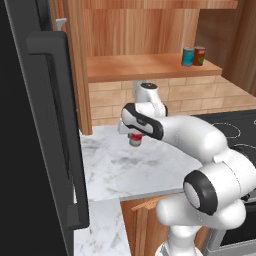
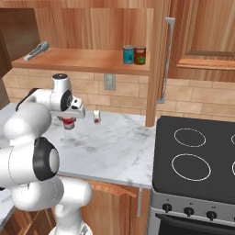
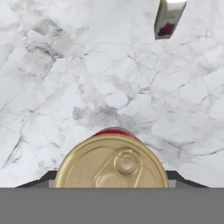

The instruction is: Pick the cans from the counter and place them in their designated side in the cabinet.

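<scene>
A red can [image 3: 112, 162] with a gold pull-tab lid is seen gripped in the tool [image 1: 134, 137], upright, at lower centre of the hand view, just above the marble surface [image 3: 65, 87]. The cabinet [image 1: 145, 66] shelf, already carrying two cans [image 1: 193, 56], lies toward the upper right. No label writing can be read.
</scene>
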